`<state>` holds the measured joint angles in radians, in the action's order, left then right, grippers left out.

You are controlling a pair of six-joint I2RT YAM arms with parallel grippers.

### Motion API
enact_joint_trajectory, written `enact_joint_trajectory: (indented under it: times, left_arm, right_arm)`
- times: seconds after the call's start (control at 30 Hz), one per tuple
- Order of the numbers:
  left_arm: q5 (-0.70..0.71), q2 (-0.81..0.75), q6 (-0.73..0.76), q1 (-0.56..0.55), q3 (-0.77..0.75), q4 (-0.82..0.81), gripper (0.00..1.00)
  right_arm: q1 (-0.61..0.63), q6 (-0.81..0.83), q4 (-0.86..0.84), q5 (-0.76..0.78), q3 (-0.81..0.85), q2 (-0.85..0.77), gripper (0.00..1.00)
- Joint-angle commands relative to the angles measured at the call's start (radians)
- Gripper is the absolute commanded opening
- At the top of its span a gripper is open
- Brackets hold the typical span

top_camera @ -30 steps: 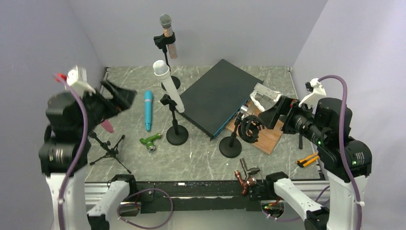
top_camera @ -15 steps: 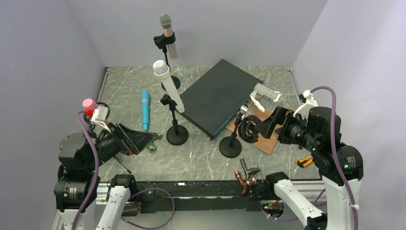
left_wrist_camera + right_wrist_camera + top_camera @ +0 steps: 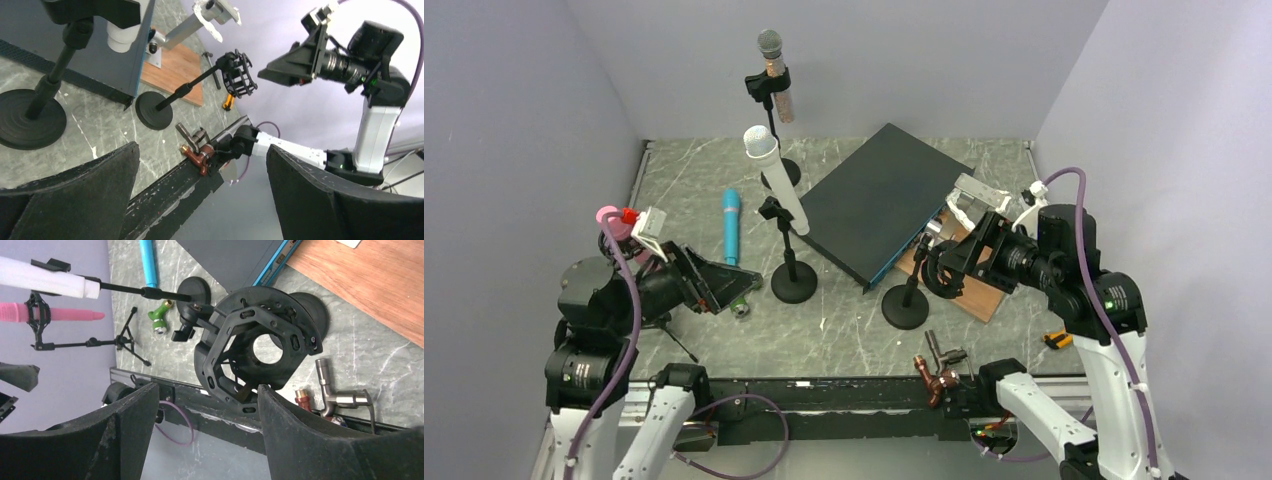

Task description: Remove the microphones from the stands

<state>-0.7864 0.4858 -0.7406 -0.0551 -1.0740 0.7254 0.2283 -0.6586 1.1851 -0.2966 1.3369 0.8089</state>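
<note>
At the near edge of the marble-patterned table [image 3: 844, 325] lie some copper and steel pipe fittings [image 3: 939, 372]. On the left, the left gripper [image 3: 729, 283] hangs high over the table with its fingers spread wide and nothing between them. Close by that arm stands a small tripod stand [image 3: 100, 343], and the pink microphone [image 3: 60, 314] sits clamped in its mount. On the right, the right gripper [image 3: 206, 387] has its fingers apart and grips nothing. It points at an empty black shock mount [image 3: 255, 347] on a round-based stand [image 3: 905, 307], and we cannot tell whether they touch. A wooden board [image 3: 984, 290] lies just behind that. Mid-table, a blue microphone [image 3: 730, 230] lies flat. A white microphone [image 3: 774, 180] leans in the clip of its own black stand [image 3: 793, 283], beside a flat black box [image 3: 879, 200]. Farthest back, a grey-headed microphone [image 3: 772, 70] sits in a tall stand [image 3: 767, 85].
</note>
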Motion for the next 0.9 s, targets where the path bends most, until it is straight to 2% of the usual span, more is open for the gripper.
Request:
enact_joint_trajectory:
  times: [0.0, 0.07, 0.1, 0.17, 0.2, 0.3, 0.37, 0.47, 0.53, 0.67, 0.73, 0.87]
  left_arm:
    - [0.167, 0.078, 0.054, -0.174, -0.031, -0.049, 0.99]
    - [0.389, 0.162, 0.085, -0.413, -0.082, -0.032, 0.99]
    - [0.516, 0.211, 0.107, -0.582, -0.132, -0.025, 0.99]
    - [0.717, 0.299, 0.132, -0.771, -0.205, -0.030, 0.99]
    - [0.773, 0.337, 0.145, -0.889, -0.226, -0.053, 0.99]
    - [0.906, 0.460, 0.203, -1.048, -0.284, -0.105, 0.99]
    - [0.952, 0.538, 0.242, -1.088, -0.320, -0.145, 0.99]
    - [0.962, 0.651, 0.279, -1.091, -0.367, -0.217, 0.99]
    - [0.955, 0.728, 0.292, -1.085, -0.417, -0.229, 0.97]
    - [0.912, 0.889, 0.262, -1.061, -0.532, -0.204, 0.99]
    - [0.853, 0.945, 0.228, -1.038, -0.558, -0.204, 0.96]
    - [0.760, 1.020, 0.201, -1.005, -0.606, -0.219, 0.81]
  right_arm:
    - [0.003, -0.045, -0.077, -0.024, -0.002, 0.017, 0.74]
    - [0.003, -0.047, -0.086, -0.024, -0.005, 0.028, 0.74]
    - [0.002, -0.048, -0.089, -0.024, -0.005, 0.037, 0.74]
    - [0.003, -0.047, -0.087, -0.019, 0.006, 0.049, 0.74]
    - [0.004, -0.045, -0.081, -0.012, 0.016, 0.055, 0.74]
    - [0.004, -0.052, -0.074, 0.023, 0.034, 0.057, 0.74]
    - [0.003, -0.067, -0.081, 0.019, 0.027, 0.053, 0.73]
    - [0.004, -0.090, -0.094, 0.011, 0.009, 0.044, 0.72]
    - [0.003, -0.097, -0.092, 0.025, 0.011, 0.040, 0.71]
    - [0.003, -0.107, -0.093, 0.033, 0.013, 0.036, 0.68]
    - [0.002, -0.110, -0.094, 0.036, 0.003, 0.030, 0.67]
    - [0.003, -0.102, -0.080, 0.048, -0.009, 0.019, 0.63]
